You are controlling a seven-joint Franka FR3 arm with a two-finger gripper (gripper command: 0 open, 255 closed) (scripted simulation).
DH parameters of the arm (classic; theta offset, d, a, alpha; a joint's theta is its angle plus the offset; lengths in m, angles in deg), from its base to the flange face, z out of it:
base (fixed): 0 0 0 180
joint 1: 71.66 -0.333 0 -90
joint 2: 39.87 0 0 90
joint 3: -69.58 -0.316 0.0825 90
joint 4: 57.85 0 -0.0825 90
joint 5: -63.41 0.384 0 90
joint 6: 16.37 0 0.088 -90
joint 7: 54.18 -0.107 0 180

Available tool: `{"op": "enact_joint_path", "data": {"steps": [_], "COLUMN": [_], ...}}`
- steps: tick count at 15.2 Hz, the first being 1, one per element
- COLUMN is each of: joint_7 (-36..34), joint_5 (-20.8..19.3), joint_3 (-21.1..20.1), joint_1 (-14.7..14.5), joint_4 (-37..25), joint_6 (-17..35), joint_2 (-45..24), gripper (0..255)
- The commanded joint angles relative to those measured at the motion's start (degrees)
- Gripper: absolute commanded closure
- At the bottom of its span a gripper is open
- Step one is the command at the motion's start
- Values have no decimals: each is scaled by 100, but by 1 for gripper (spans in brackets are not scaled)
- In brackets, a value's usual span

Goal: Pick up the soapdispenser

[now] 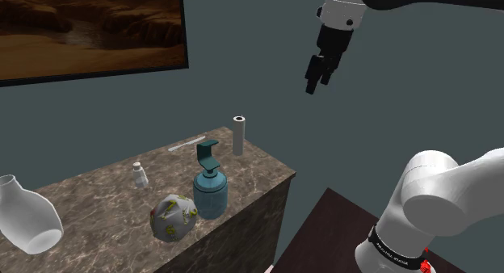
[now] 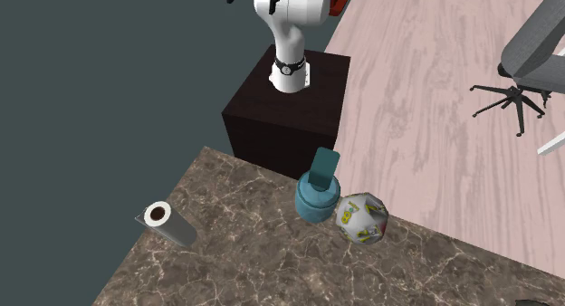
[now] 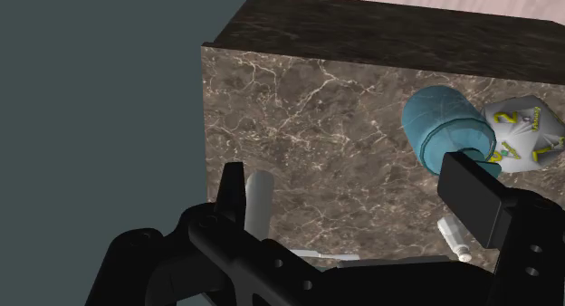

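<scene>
All-black two-finger gripper hangs high above the counter, jaws spread apart and nothing between them, so it is empty. It points down at a slight tilt, with the white arm arched over from the stand.

Closest beneath it is an upright pale cylinder roll, at the end of the brown veined marble counter.

Further out is the teal round-bodied soap dispenser with a hooked pump head. It stands well below the gripper and off to one side. In the wrist view it sits beyond one finger, outside the gap, not lined up. It is upright, long axis vertical, near the counter's front edge.

Just past the dispenser is a white faceted ball with yellow-green marks, beside it or touching – cannot tell which. Farthest from the gripper is a white vase.

Judgement: the coming move needs a sideways shift to centre the jaws over the dispenser, then a long drop. The ball crowds one flank.
</scene>
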Motion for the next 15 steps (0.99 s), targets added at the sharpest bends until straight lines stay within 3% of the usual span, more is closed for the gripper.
{"op": "enact_joint_path", "data": {"steps": [1, 8, 15], "joint_7": [0, -749, -1501], "joint_5": [0, 347, 548], "joint_3": [0, -515, -1089], "joint_1": [0, -137, -215], "joint_4": [0, 697, 989], "joint_6": [0, 1270, 2591], "joint_2": [0, -396, -1219], "gripper": [0, 0, 0]}}
